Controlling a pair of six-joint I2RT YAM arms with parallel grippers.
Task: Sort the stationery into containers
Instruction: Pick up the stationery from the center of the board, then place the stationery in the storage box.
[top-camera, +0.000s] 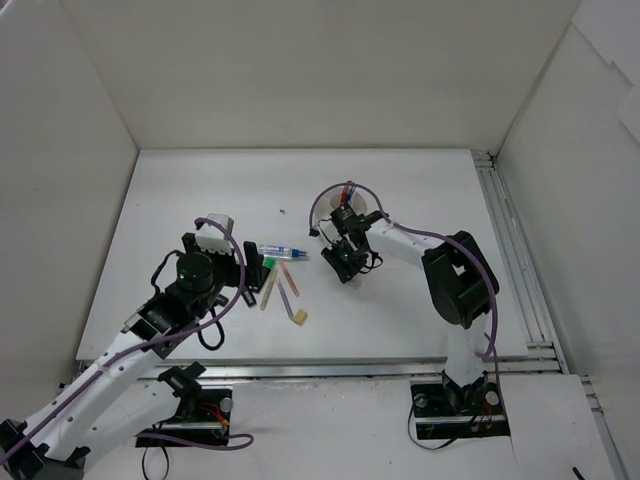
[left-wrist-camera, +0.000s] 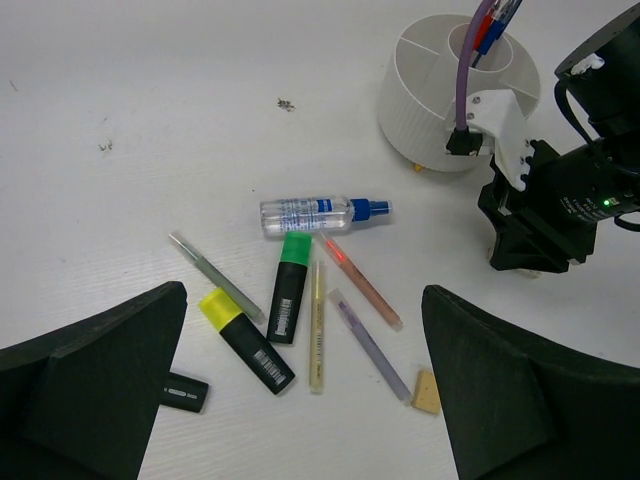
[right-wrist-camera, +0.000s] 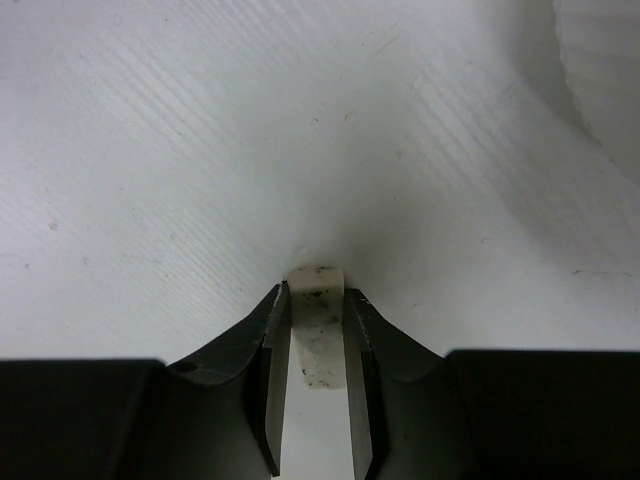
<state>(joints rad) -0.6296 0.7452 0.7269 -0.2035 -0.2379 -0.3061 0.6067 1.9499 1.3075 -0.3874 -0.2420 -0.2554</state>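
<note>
**A:** How much of the stationery has reached the container?

**B:** Not much, from what shows. A few thin blue and red pens (left-wrist-camera: 492, 25) stand up out of the white tub (left-wrist-camera: 440, 100). I can't see into its other compartments.

**A:** And what is left out?

**B:** Most of it. A loose cluster lies on the tabletop (left-wrist-camera: 150, 120) near the tub:
- a clear blue-capped tube (left-wrist-camera: 320, 212)
- a green-capped highlighter (left-wrist-camera: 288, 290) and a yellow-capped highlighter (left-wrist-camera: 245, 342)
- an orange pen (left-wrist-camera: 362, 283), a purple pen (left-wrist-camera: 370, 345) and a grey pen (left-wrist-camera: 215, 277)
- a pale yellow stick (left-wrist-camera: 316, 325)
- a beige eraser (left-wrist-camera: 427, 392)
- a small black piece (left-wrist-camera: 185, 392) that I can't identify

**A:** Is anything in hand?

**B:** Yes. The right jaws are drawn in to a narrow gap and pinch a pale eraser (right-wrist-camera: 315, 325) upright between them. It sits low over the tabletop, just beside the tub. I can't tell whether its end touches the surface.

**A:** What about the other arm?

**B:** The left jaws are spread wide with nothing between them. They hover above the loose cluster, roughly over the green-capped highlighter.

**A:** So how far along is it?

**B:** Early, I'd say. One kind of item is in the tub and one eraser is gripped but not yet dropped in. Nine loose pieces are left to pick up, and the highlighters, the tube and the second eraser each need a compartment.
</note>
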